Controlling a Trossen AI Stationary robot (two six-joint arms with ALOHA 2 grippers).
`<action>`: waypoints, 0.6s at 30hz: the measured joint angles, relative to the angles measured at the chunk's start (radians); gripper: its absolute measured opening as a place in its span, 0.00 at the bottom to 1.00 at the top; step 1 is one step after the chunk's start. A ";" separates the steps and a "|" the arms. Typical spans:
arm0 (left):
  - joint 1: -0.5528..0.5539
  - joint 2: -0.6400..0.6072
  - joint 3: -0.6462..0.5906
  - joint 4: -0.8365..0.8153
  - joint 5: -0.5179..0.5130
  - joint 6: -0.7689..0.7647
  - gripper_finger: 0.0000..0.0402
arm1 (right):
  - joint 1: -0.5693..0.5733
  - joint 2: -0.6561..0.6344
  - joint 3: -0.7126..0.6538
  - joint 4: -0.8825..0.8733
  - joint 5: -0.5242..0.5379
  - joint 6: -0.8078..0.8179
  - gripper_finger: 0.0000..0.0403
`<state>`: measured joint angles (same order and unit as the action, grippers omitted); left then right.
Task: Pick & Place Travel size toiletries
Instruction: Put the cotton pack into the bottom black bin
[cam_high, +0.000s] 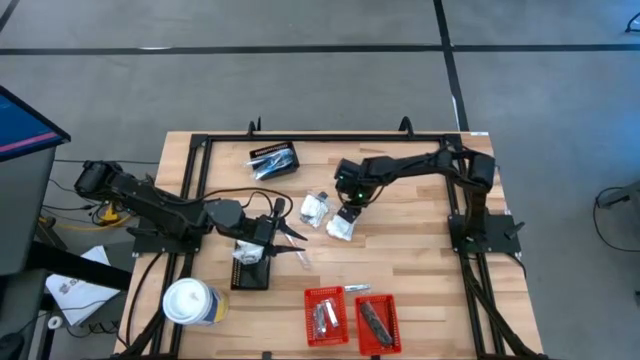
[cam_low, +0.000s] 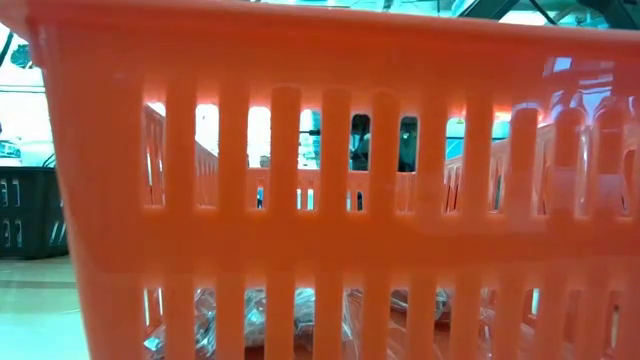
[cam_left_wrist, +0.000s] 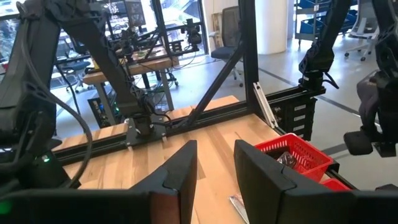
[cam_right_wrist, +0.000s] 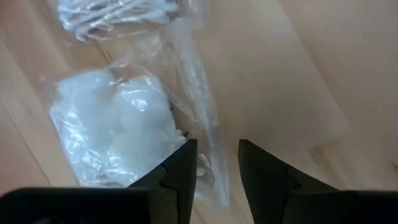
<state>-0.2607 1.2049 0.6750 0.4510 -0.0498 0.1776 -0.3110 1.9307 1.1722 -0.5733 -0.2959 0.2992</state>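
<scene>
The white clear-wrapped packet lies on the desk just beside a second packet, directly under the right gripper. Its jaws stand parted, empty, at the packet's loose film edge. Closing there risks pinching only wrap, so the packet slips. All but the right wrist view show the red baskets; the left gripper hovers parted, empty.

Two white clear-wrapped packets lie mid-table, silvery sachets and dark sticks in separate red baskets
</scene>
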 joint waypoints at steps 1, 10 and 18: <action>0.000 0.000 0.000 0.000 0.000 0.000 0.25 | -0.002 0.005 0.006 -0.005 -0.003 -0.005 0.27; 0.000 0.000 0.000 0.000 -0.002 0.000 0.25 | -0.011 0.034 0.055 -0.073 -0.013 -0.087 0.02; -0.001 0.000 0.000 -0.003 -0.002 0.000 0.25 | 0.037 -0.012 0.108 -0.062 -0.015 -0.240 0.01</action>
<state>-0.2615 1.2049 0.6750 0.4483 -0.0521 0.1780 -0.2738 1.9184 1.2800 -0.6357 -0.3111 0.0594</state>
